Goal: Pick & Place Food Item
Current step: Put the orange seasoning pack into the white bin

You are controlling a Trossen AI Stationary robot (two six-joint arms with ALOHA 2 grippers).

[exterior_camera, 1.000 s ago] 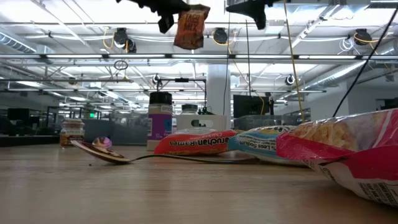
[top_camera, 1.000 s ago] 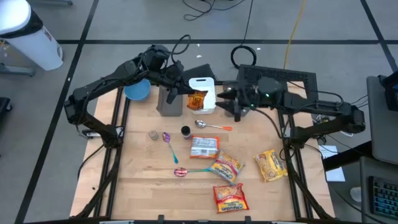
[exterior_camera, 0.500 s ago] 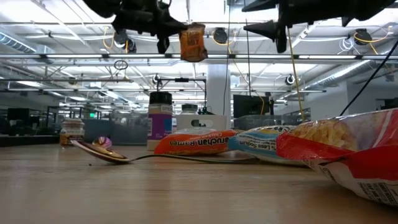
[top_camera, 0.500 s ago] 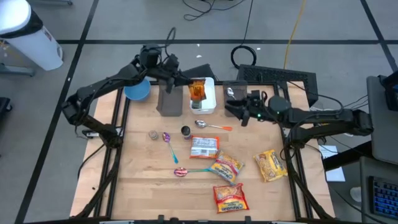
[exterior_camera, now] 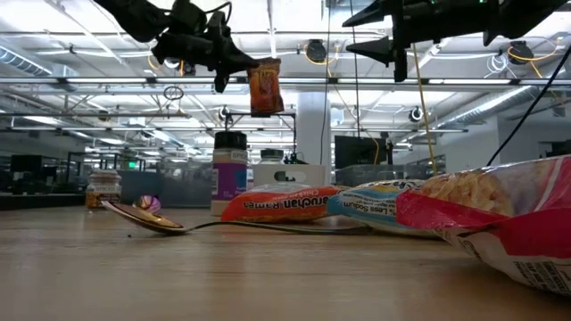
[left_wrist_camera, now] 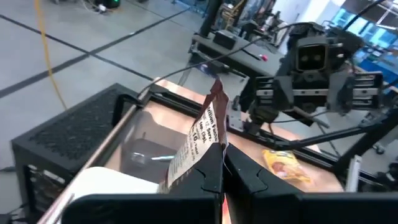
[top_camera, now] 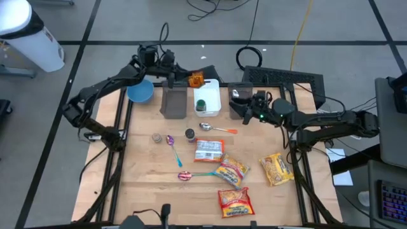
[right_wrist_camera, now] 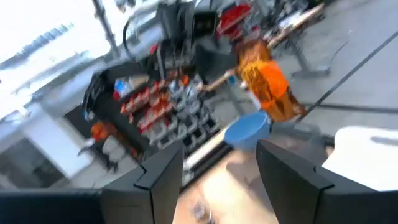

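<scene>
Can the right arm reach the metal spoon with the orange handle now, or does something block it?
Probably yes. The right gripper is open and empty, raised beside the white bin. The metal spoon lies uncovered on the table nearby, nothing between them.

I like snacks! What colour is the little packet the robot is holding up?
Orange, best seen in the low view: snack packet.

Overhead, table-level, two wrist views.

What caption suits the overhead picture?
Left gripper holds an orange snack packet above the white bin; right gripper waits open nearby.
</scene>
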